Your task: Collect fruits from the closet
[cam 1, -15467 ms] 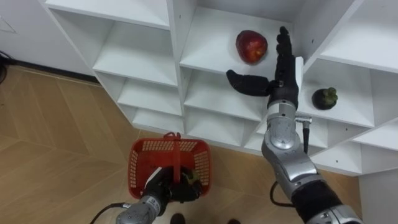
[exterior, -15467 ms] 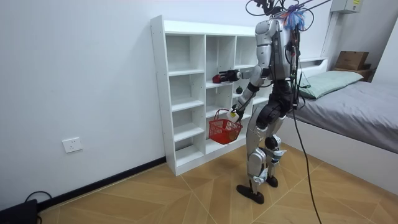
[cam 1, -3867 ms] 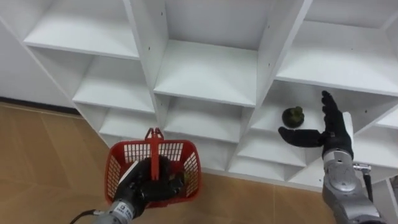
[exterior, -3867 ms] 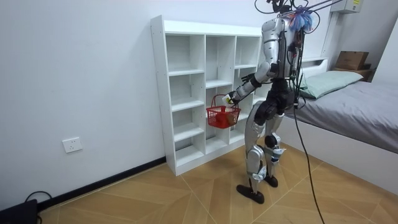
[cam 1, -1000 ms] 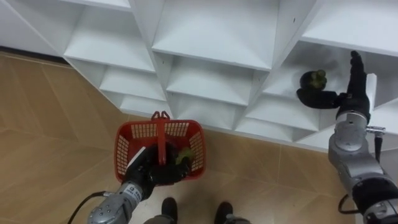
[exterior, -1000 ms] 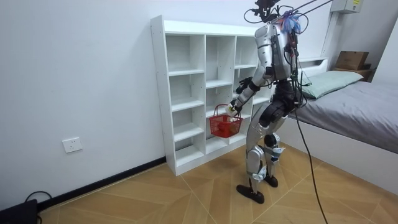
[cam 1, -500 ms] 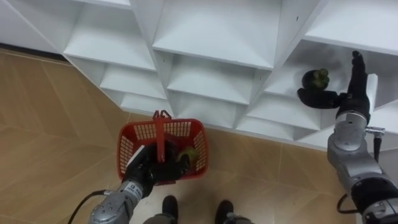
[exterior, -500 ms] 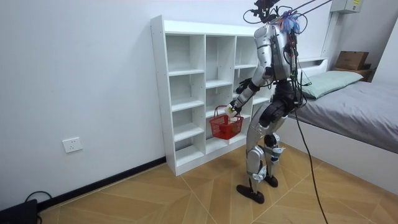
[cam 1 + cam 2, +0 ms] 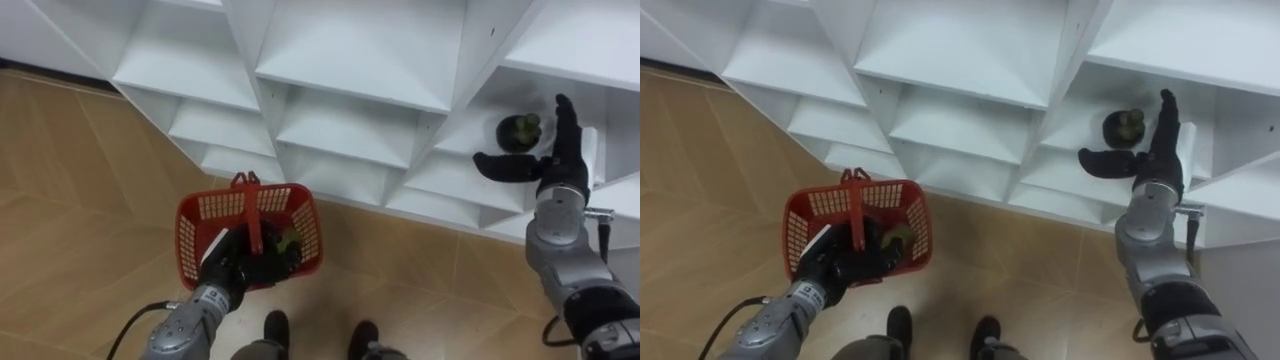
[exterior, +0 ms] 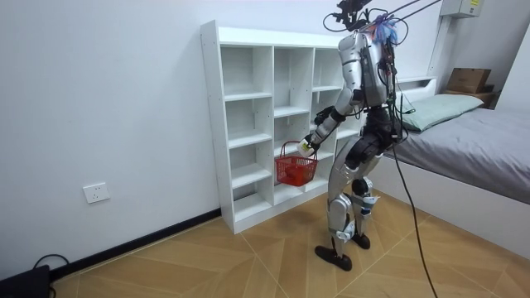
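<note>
The small, dark green, round fruit with a knobbly top [image 9: 519, 128] sits on a shelf in a right-hand compartment of the white, open-fronted wooden closet [image 9: 350, 60]. The right hand [image 9: 555, 165] is raised at the mouth of that compartment, fingers straight and pointing up, thumb stretched out sideways beneath the fruit. The fruit lies just beside the fingers and above the thumb; whether anything touches it cannot be told.

Lower down, the left hand [image 9: 240, 262] is clamped on the upright handle of a red, plastic, mesh-walled basket [image 9: 190, 228], which hangs over the wooden parquet floor [image 9: 80, 200] in front of the lowest shelves. A greenish fruit [image 9: 287, 240] lies inside it.

In the room view the robot stands upright facing the closet, with a grey-covered bed [image 10: 489, 141] behind it.
</note>
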Available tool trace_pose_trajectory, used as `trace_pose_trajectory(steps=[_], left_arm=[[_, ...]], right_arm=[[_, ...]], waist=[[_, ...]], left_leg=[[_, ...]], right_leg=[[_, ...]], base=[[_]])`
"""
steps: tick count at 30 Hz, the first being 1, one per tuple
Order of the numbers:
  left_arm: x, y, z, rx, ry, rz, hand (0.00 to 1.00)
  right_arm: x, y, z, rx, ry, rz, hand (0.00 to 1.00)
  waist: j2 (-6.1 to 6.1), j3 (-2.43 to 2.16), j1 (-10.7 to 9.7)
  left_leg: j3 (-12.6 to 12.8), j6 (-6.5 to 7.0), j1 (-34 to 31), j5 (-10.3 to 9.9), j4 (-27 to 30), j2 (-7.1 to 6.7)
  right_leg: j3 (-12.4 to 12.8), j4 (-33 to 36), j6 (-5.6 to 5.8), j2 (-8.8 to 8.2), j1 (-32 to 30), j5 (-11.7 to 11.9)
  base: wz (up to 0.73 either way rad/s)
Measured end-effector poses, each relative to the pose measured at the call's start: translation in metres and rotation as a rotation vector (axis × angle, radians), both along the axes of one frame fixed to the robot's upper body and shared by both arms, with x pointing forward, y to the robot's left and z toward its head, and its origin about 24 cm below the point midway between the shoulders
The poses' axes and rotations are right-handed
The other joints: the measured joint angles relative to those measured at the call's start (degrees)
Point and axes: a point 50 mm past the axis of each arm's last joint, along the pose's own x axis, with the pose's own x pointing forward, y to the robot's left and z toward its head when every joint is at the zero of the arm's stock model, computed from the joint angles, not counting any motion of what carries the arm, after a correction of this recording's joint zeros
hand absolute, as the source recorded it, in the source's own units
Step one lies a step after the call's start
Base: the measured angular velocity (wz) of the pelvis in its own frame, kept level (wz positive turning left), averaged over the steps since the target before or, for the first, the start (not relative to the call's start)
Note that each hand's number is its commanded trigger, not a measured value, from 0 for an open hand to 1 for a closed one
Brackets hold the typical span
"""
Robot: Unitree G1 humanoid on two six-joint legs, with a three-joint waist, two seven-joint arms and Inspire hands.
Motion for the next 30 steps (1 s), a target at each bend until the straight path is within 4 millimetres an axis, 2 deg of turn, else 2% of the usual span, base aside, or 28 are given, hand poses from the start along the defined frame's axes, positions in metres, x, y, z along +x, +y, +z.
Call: trace_pose_trajectory(steps=[6, 16, 17, 18, 19, 20, 21, 22, 30], left_arm=[[0.001, -0.001, 0.0, -0.001, 0.003, -0.003, 1.0], [0.009, -0.003, 0.006, 0.0, -0.016, -0.012, 1.0], [0.01, -0.003, 0.006, 0.0, -0.016, -0.012, 1.0], [0.01, -0.003, 0.006, 0.0, -0.016, -0.012, 1.0], [0.01, -0.003, 0.006, 0.0, -0.015, -0.012, 1.0], [0.01, -0.003, 0.005, -0.001, -0.014, -0.012, 1.0], [0.009, -0.003, 0.005, -0.002, -0.013, -0.012, 1.0], [0.009, -0.004, 0.005, -0.002, -0.013, -0.012, 1.0], [0.009, -0.004, 0.005, -0.001, -0.009, -0.004, 1.0]], right_arm=[[0.0, 0.001, -0.001, -0.072, 0.029, 0.039, 0.0], [0.0, -0.001, -0.001, -0.098, 0.044, 0.053, 0.0], [0.001, -0.001, 0.0, -0.098, 0.045, 0.052, 0.05], [0.001, 0.0, 0.0, -0.099, 0.046, 0.052, 0.25], [0.002, 0.0, 0.0, -0.101, 0.046, 0.052, 0.37], [0.002, 0.0, 0.001, -0.101, 0.044, 0.052, 0.56], [0.002, 0.0, 0.001, -0.101, 0.041, 0.049, 0.88], [0.003, 0.0, 0.002, -0.101, 0.038, 0.046, 1.0], [0.008, -0.011, 0.015, -0.135, 0.006, 0.006, 1.0]], waist=[[0.03, 0.03, 0.0], [0.06, 0.03, 0.05], [0.1, 0.05, 0.05], [0.16, 0.09, 0.06], [0.19, 0.11, 0.05], [0.26, 0.15, 0.05], [0.33, 0.2, 0.05], [0.35, 0.21, 0.03], [0.39, 0.2, 0.02]], left_leg=[[0.0, 0.04, -0.45, 0.02, 0.12, 0.07], [0.0, 0.05, -1.04, 0.02, 0.55, 0.15], [0.0, 0.05, -1.04, 0.02, 0.55, 0.15], [0.0, 0.05, -1.04, 0.03, 0.55, 0.15], [0.0, 0.05, -1.04, 0.03, 0.55, 0.15], [0.0, 0.05, -1.04, 0.03, 0.55, 0.15], [0.0, 0.05, -1.04, 0.03, 0.55, 0.15], [0.0, 0.06, -1.04, 0.03, 0.55, 0.15], [0.0, 0.09, -0.97, 0.09, 0.16, 0.15]], right_leg=[[-0.47, -0.24, 0.0, -0.07, -0.05, -0.04], [-0.74, -0.3, -0.01, -0.08, -0.23, -0.03], [-0.74, -0.29, -0.01, -0.08, -0.23, -0.03], [-0.74, -0.29, -0.01, -0.08, -0.23, -0.03], [-0.75, -0.31, -0.01, -0.08, -0.23, -0.02], [-0.77, -0.31, -0.01, -0.08, -0.22, -0.02], [-0.78, -0.31, 0.0, -0.09, -0.22, -0.01], [-0.77, -0.31, -0.01, -0.09, -0.22, 0.0], [-0.86, -0.52, -0.03, -0.03, -0.21, 0.01]], base=[[0.02], [0.01], [0.0], [0.0], [0.0], [0.0], [0.0], [0.0], [0.0]])
